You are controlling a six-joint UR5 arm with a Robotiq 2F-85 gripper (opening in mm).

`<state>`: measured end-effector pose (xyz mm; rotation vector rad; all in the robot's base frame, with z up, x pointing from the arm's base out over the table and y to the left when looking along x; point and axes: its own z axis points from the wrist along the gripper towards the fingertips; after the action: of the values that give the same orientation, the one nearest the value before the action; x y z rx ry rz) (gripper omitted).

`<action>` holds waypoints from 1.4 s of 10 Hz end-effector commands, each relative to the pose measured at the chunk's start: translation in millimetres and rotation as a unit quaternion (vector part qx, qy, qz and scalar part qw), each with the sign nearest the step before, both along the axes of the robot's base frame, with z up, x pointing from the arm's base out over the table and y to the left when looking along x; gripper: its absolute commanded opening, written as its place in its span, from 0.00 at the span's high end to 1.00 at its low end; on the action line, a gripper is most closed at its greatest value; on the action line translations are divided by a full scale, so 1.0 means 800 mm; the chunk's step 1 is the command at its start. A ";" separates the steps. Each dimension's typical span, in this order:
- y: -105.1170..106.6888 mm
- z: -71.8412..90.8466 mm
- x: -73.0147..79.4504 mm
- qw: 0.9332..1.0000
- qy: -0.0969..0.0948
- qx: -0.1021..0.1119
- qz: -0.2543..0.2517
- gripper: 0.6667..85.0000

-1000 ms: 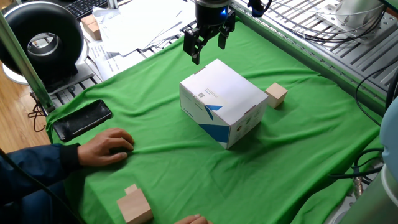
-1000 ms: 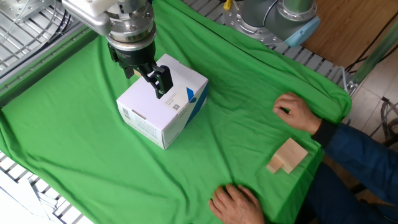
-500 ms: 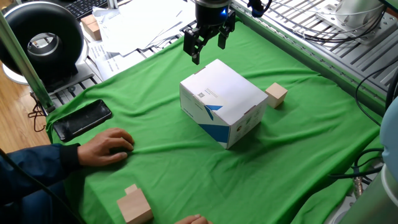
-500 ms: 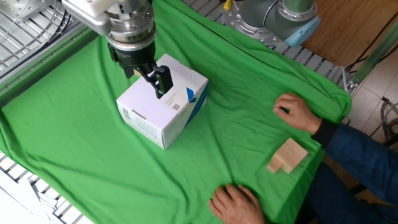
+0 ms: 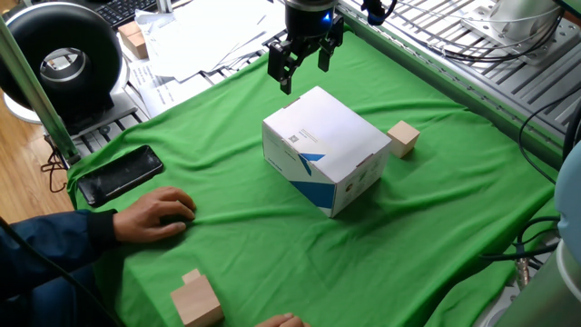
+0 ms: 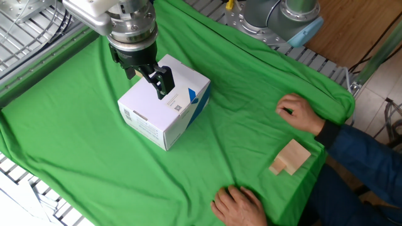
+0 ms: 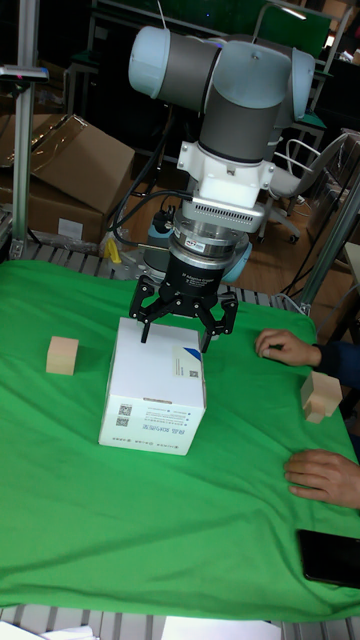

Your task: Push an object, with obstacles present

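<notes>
The object, a small light-wood cube (image 5: 403, 139) (image 7: 62, 355), rests on the green cloth just beside the obstacle. That obstacle is a large white cardboard box with blue graphics (image 5: 322, 150) (image 6: 164, 100) (image 7: 155, 385) standing mid-table. My gripper (image 5: 305, 73) (image 6: 147, 78) (image 7: 185, 325) hangs open just above the box's far edge, pointing down, nothing between its fingers. It touches neither the box nor the cube. In the other fixed view the cube is hidden behind the gripper and box.
A black phone (image 5: 121, 174) (image 7: 330, 557) lies at the cloth's edge. A pale stepped wooden block (image 5: 195, 298) (image 6: 290, 157) sits near a person's hands (image 5: 159, 213) (image 6: 298, 113) (image 6: 239, 204) resting on the cloth. Papers and a round black device (image 5: 64, 59) are off the cloth.
</notes>
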<state>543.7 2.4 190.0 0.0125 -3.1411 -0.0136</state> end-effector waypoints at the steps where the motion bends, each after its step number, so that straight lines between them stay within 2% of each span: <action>1: 0.003 0.000 0.000 1.000 0.000 0.000 0.000 0.01; 2: -0.031 0.010 -0.077 0.987 0.114 -0.066 -0.090 1.00; 8: -0.031 0.011 -0.079 0.986 0.117 -0.073 -0.088 1.00; 10: -0.038 0.012 -0.080 0.988 0.118 -0.067 -0.074 1.00; 13: -0.058 0.006 -0.079 0.992 0.102 -0.059 -0.048 1.00; 14: -0.069 0.005 -0.084 0.993 0.100 -0.057 -0.033 1.00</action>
<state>480.3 -41.0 195.9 -0.1538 -2.9159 0.1851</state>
